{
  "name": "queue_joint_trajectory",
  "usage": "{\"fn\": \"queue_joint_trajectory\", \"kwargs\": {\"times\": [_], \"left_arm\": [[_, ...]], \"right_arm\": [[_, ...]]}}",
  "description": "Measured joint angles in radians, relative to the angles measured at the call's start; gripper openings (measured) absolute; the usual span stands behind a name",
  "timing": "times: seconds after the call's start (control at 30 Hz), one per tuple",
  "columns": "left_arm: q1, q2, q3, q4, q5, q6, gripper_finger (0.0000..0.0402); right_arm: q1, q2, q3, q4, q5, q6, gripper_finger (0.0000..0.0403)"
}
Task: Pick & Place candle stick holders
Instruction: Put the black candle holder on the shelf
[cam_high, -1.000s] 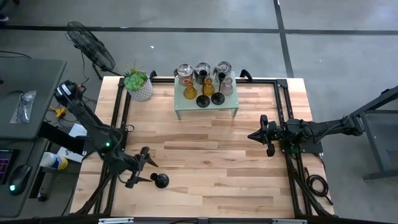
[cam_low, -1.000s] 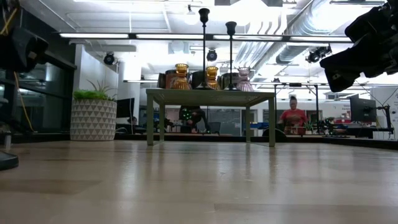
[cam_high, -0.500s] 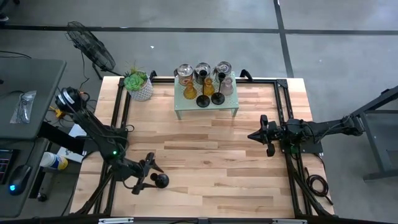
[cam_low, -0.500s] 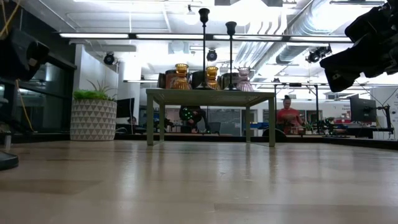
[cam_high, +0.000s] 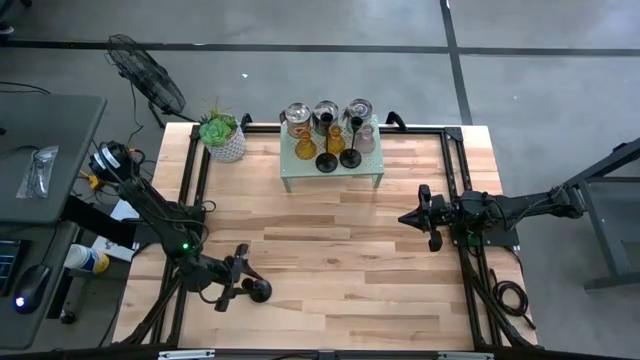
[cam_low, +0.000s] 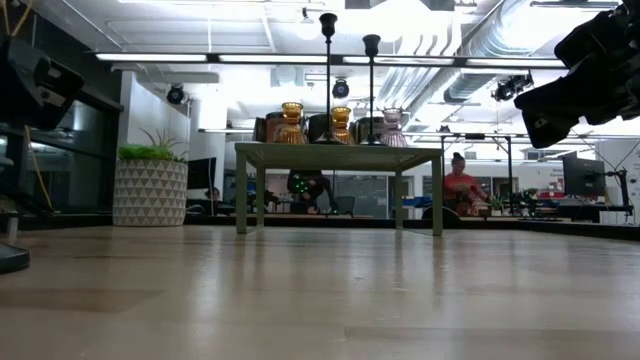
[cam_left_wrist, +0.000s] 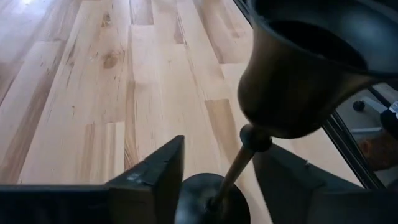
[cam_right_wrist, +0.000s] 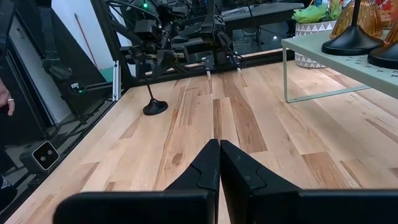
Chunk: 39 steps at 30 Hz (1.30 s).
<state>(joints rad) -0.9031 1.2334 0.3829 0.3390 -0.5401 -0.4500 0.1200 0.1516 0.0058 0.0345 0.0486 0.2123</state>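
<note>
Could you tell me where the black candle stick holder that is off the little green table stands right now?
In the high view, the black stemmed holder stands near the table's front left, between the left gripper's jaws, far from the green stand.
</note>
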Motion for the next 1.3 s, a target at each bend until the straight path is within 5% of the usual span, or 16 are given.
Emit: {"fn": "queue_joint_trajectory", "kwargs": {"times": [0.6,0.97,1.3], "left_arm": [[0.001,0.000,0.000,0.002,-0.004,0.000,0.0013],[0.093,-0.001,0.026,0.017,-0.064,0.000,0.0007],[0.236,-0.001,0.127,-0.004,-0.270,0.061,0.0007]], "right_arm": [[0.000,0.000,0.000,0.000,0.000,0.000,0.0003],[0.000,0.000,0.000,0.000,0.000,0.000,0.0003],[0.000,0.000,0.000,0.000,0.000,0.000,0.0003]]}}
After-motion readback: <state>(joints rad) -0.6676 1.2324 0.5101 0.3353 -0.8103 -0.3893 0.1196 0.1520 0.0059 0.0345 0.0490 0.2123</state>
